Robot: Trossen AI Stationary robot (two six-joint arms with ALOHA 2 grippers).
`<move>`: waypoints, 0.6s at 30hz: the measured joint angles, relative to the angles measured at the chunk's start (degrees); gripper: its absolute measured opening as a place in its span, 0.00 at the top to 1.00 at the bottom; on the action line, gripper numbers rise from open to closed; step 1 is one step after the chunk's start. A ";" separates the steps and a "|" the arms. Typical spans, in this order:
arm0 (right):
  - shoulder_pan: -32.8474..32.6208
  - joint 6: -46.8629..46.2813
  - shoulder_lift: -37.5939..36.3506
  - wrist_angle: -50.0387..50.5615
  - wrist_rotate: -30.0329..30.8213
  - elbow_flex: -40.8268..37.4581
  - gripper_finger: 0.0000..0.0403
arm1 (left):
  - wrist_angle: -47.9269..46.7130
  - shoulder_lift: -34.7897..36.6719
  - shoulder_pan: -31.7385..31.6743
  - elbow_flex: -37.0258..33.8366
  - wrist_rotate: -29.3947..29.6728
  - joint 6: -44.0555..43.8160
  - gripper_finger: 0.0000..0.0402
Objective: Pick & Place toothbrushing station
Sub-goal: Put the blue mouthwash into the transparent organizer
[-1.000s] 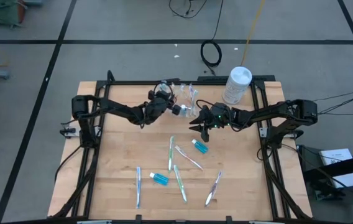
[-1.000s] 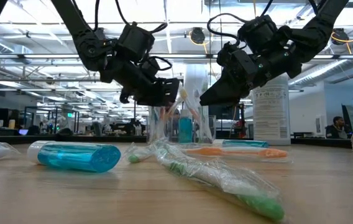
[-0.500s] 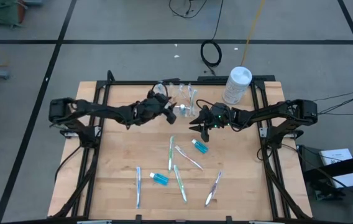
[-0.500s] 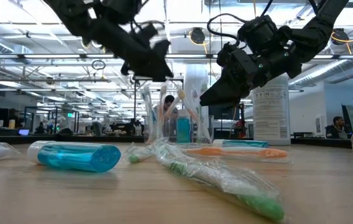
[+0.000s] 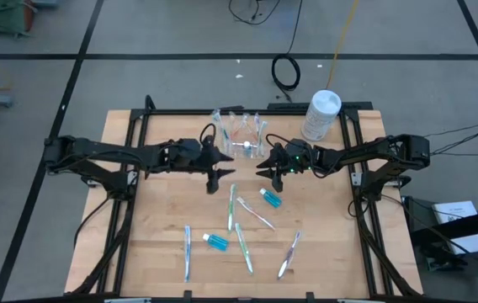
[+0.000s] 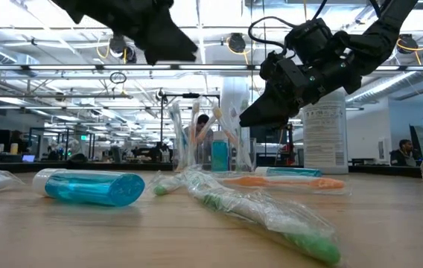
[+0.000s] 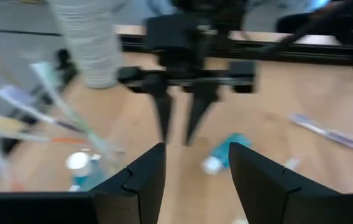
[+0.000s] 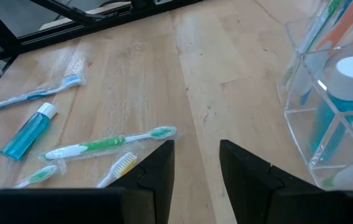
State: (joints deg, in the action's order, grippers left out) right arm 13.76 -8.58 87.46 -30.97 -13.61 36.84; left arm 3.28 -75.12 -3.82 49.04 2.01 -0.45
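A pale wooden bench (image 5: 159,236) with a black frame stands on a grey floor marked with dark lines; seen level across the top, a wide hall with ceiling lights and desks lies behind it. On the left part of the bench the left claw (image 5: 215,178) hangs above the wood, empty, its two fingers standing apart. On the near half, five toothbrushes lie loose: a blue one (image 5: 187,251) at the near left, a green-and-white one (image 5: 231,204), another green one (image 5: 244,247), a pale one (image 5: 257,214) and one in a clear wrapper (image 5: 289,254) at the near right. Two short blue tubes with white caps lie among them, one near the middle front (image 5: 216,242) and one further right (image 5: 270,198). At the far middle sits a clear plastic cup (image 5: 241,135) with several more toothbrushes standing in it and a blue white-capped tube (image 8: 338,99) upright inside. Just right of the cup the right claw (image 5: 273,175) hovers above the wood, empty too, fingers parted by a narrow gap. At the far right edge stands a white canister (image 5: 321,114).
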 joint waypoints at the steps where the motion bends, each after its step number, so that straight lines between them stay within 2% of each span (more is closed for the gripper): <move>1: 0.00 0.00 0.00 0.07 0.00 0.00 0.71 | -0.15 0.52 0.32 -0.02 -0.91 -0.26 0.55; 6: 0.00 0.00 0.00 0.65 0.00 0.00 0.71 | -4.75 3.26 2.43 0.02 -2.25 -2.04 0.55; 10: 0.00 0.02 0.00 1.59 -0.02 0.00 0.71 | -9.05 3.69 5.41 -0.07 -2.20 0.11 0.55; 15: 0.00 -1.25 0.00 2.81 -0.02 0.00 0.71 | -7.88 3.94 9.04 -1.40 -3.96 3.66 0.55; 18: -0.02 -1.37 0.00 2.74 -0.03 0.00 0.71 | -3.85 4.18 10.59 -4.44 -5.06 4.54 0.55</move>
State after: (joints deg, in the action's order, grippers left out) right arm 13.74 -9.95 87.46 -28.23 -13.63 36.84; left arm -0.57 -70.94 6.77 44.60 -3.05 4.08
